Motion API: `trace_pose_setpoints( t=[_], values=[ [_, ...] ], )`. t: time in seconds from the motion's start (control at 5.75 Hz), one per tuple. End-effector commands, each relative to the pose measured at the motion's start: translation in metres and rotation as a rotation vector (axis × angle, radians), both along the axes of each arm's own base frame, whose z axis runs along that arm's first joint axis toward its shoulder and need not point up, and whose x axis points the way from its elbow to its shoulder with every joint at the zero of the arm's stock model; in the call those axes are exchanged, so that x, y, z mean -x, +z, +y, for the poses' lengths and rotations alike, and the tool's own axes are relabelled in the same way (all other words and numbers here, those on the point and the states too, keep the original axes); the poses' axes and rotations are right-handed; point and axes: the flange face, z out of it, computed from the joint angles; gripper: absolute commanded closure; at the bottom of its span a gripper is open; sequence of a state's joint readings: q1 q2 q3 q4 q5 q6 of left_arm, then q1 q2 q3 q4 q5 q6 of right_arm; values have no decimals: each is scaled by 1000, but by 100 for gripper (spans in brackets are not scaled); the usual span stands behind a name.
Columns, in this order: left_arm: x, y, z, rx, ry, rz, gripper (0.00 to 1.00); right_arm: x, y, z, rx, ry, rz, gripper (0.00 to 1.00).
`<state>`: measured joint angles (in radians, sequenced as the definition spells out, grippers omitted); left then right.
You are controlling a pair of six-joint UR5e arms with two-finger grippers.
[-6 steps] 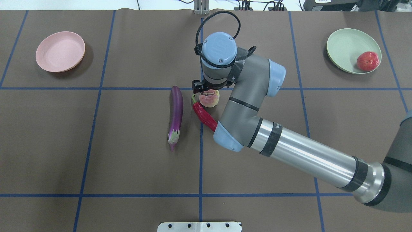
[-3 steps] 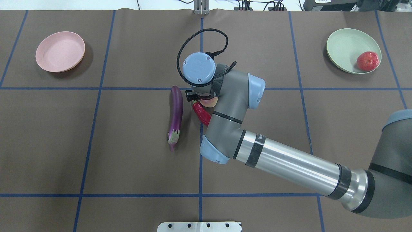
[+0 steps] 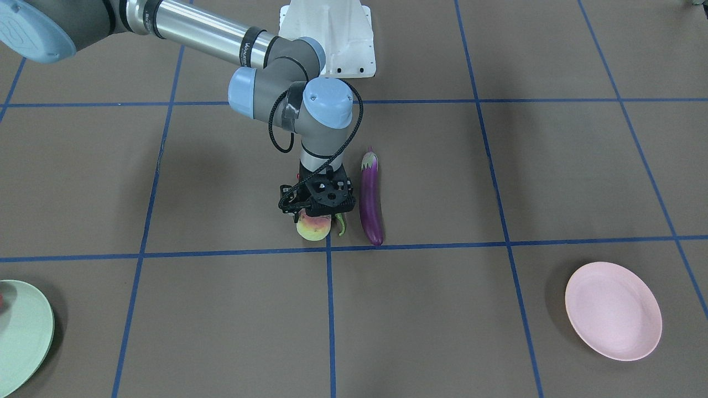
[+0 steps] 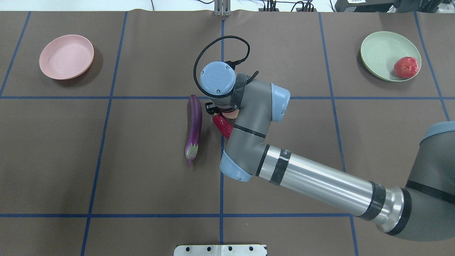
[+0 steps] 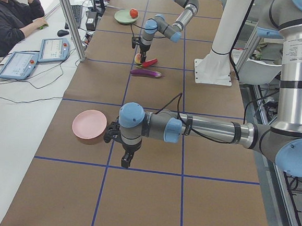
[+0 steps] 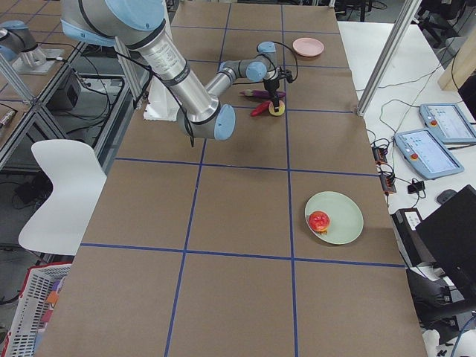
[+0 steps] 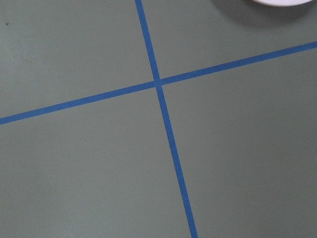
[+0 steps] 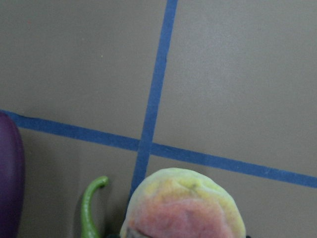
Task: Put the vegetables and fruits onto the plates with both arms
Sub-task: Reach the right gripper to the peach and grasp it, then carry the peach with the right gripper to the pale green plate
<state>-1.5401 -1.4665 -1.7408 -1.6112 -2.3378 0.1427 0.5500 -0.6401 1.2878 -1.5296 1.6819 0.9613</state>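
My right gripper (image 3: 317, 216) points straight down at the table's middle, with its jaws around the yellow-green peach (image 3: 313, 229), which rests on the table. The fingertips are hidden, so I cannot tell whether they press on it. The right wrist view shows the peach (image 8: 185, 208) close below. The red chili (image 4: 222, 125) lies against the peach, and the purple eggplant (image 4: 194, 124) lies just left of it. The pomegranate (image 4: 406, 67) sits on the green plate (image 4: 380, 53). The pink plate (image 4: 66, 56) is bare. My left gripper (image 5: 127, 161) hangs near the pink plate, and I cannot tell its state.
The white pedestal base (image 3: 327, 38) stands at the robot's side of the table. A seated operator (image 5: 12, 18) and tablets are beyond the table's far edge. Blue tape lines grid the brown table cover.
The right arm has swung its wrist left and lowered the gripper onto the peach. The peach, chili and eggplant have stayed in place.
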Motion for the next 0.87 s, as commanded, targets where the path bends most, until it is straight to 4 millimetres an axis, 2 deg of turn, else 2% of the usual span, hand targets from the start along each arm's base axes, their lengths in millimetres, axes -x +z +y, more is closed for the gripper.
trace_pose_setpoints(
  t=[0.0, 0.17, 0.35, 0.52, 0.7],
  values=[
    [0, -1, 0, -3, 0, 0, 0, -96, -25, -65, -4, -30, -114, 100],
    [0, -3, 0, -7, 0, 0, 0, -168, 3, -115, -35, -45, -154, 100],
    [0, -3, 0, -7, 0, 0, 0, -244, 74, -149, -91, -69, -189, 100],
    [0, -4, 0, -9, 0, 0, 0, -314, 128, -176, -95, -155, -207, 100],
    [0, -5, -1, -10, 0, 0, 0, -377, 196, -194, -111, -238, -180, 100]
  ],
)
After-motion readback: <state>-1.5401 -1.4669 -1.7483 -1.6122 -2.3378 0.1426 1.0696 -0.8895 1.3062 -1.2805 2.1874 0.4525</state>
